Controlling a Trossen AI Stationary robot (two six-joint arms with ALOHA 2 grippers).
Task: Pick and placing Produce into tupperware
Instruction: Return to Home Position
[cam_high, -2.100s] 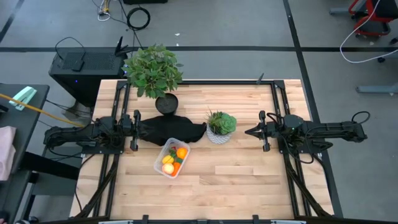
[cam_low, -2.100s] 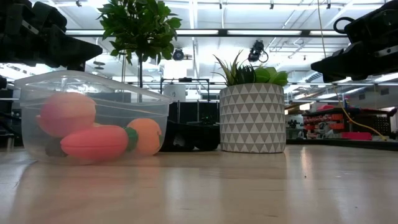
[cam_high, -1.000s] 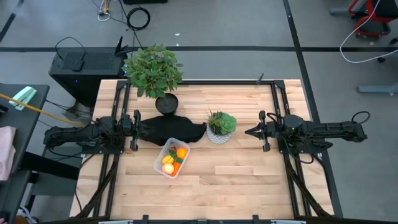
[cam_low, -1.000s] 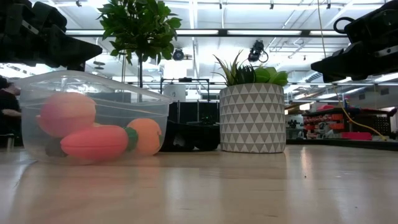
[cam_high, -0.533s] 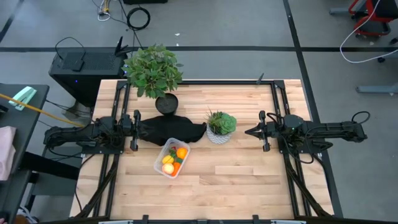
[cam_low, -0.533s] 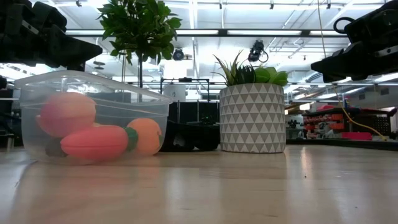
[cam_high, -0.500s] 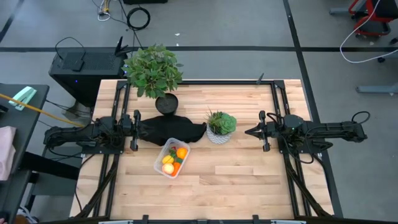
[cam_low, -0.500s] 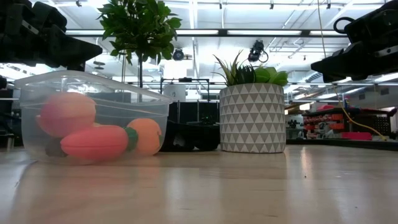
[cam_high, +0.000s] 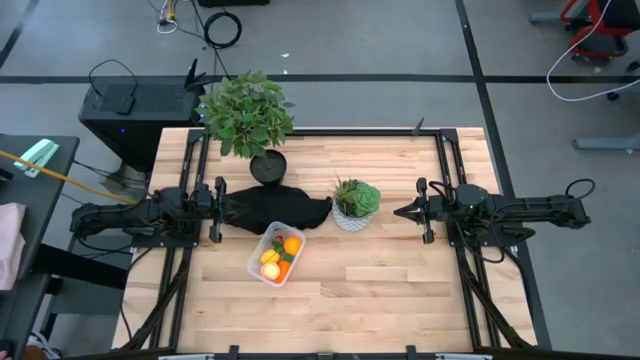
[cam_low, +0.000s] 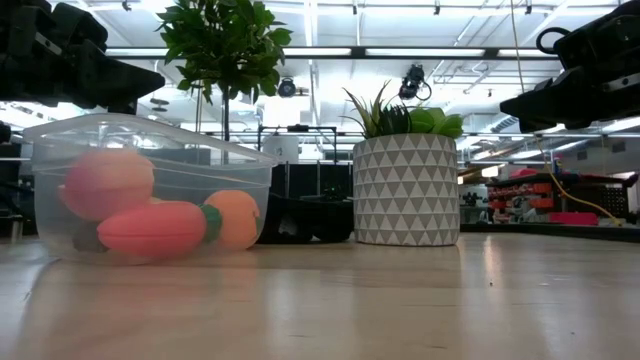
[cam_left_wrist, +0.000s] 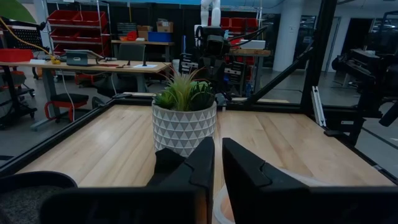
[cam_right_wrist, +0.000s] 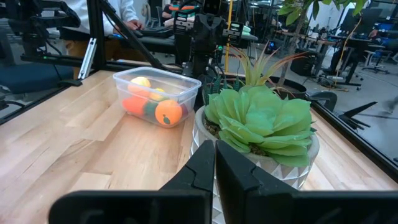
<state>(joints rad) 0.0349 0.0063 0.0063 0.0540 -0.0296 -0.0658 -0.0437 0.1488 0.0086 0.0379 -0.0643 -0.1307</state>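
Observation:
The clear tupperware (cam_high: 277, 254) stands on the wooden table near its middle, holding the produce: a round orange (cam_high: 291, 245), a yellow piece (cam_high: 270, 258), a pink-red fruit (cam_low: 105, 183) and a carrot (cam_low: 155, 228). In the right wrist view the tupperware (cam_right_wrist: 155, 91) shows beyond the small plant. My left gripper (cam_high: 226, 206) hovers slightly open at the table's left, above the black cloth. My right gripper (cam_high: 399, 211) hovers shut at the table's right, pointing at the small pot. Neither touches anything.
A white triangle-patterned pot with a green succulent (cam_high: 355, 203) stands between the grippers, right of the tupperware. A tall leafy plant in a black pot (cam_high: 250, 120) stands at the far left. A black cloth (cam_high: 275, 209) lies under the left gripper. Bare wood lies toward the near edge.

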